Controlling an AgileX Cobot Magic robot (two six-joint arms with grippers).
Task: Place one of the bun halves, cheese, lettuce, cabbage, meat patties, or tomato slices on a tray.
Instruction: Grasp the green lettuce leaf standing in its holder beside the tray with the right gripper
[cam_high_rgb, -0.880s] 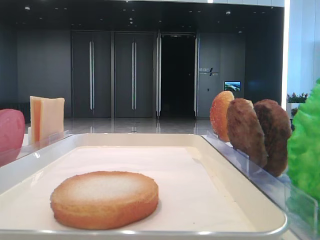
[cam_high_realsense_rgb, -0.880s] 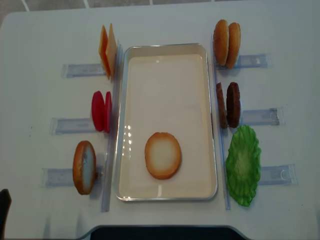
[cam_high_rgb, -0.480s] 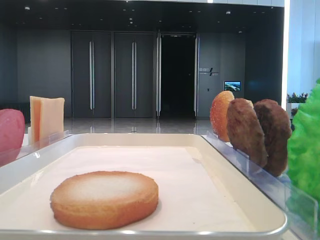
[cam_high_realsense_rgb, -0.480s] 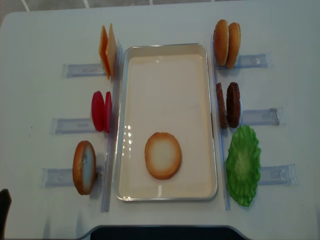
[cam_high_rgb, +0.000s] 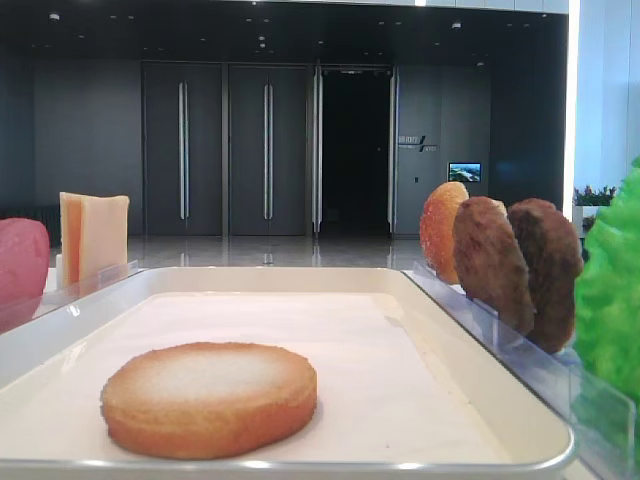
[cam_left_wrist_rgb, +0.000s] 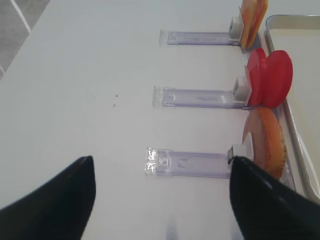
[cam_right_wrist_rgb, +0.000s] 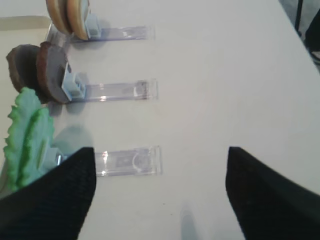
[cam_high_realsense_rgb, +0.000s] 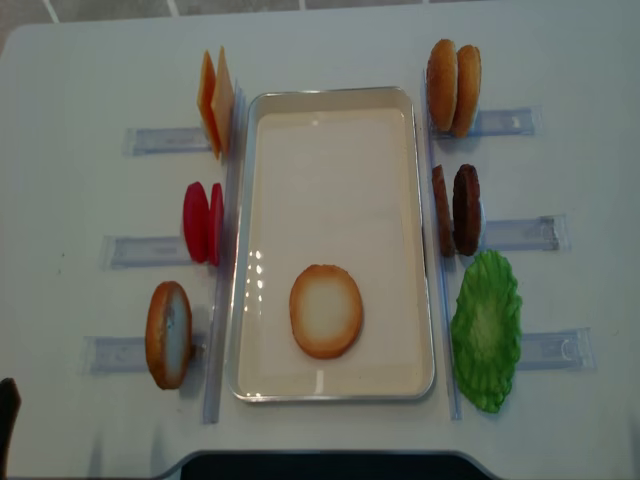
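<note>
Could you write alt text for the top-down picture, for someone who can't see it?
One bun half lies flat in a white tray. Cheese, tomato slices and another bun stand left of it; buns, meat patties and lettuce right.

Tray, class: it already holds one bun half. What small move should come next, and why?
Probably the right gripper should ease toward the meat patties. One bun half lies flat on the tray, both grippers stand open and empty beside the racks, and the patties stand upright on that arm's side.

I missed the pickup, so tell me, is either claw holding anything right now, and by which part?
Nothing is held. The left claw and right claw are both open over bare table.
</note>
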